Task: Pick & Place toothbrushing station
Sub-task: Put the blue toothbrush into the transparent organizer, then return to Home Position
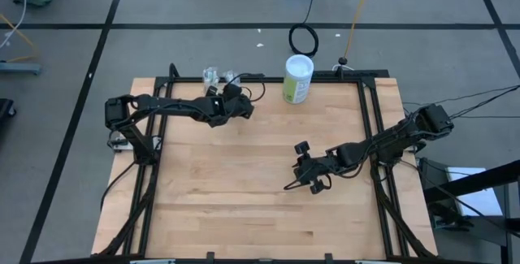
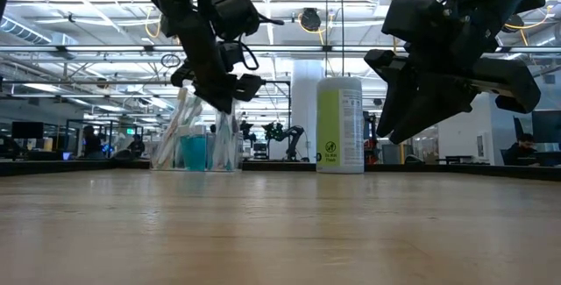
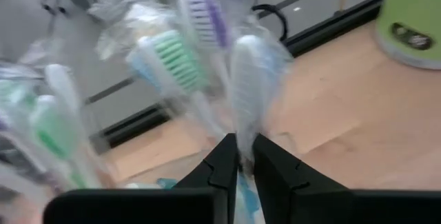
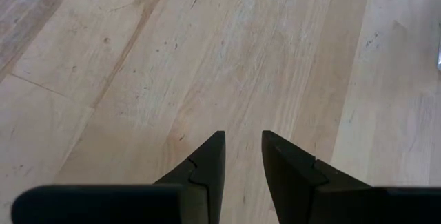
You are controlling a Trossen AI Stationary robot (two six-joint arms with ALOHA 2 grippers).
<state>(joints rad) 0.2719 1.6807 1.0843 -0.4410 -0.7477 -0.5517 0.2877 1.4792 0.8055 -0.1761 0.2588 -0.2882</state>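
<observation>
From above, the left gripper (image 1: pixel 213 93) sat at the table's (image 1: pixel 244 199) far edge, just in front of the clear holder (image 1: pixel 213 75); the right gripper (image 1: pixel 302 179) hung over bare wood, well apart, its fingers slightly parted and empty. At table height, the toothbrushes (image 2: pixel 180 127) leaned in the holder beside the white-and-green canister (image 2: pixel 340 124). Past the left wrist, the fingers (image 3: pixel 220 169) were nearly closed on a white toothbrush (image 3: pixel 247 86), its lower handle hidden between them.

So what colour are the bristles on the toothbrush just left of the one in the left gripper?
Green bristles on a white head, clearest in the left wrist view.
</observation>
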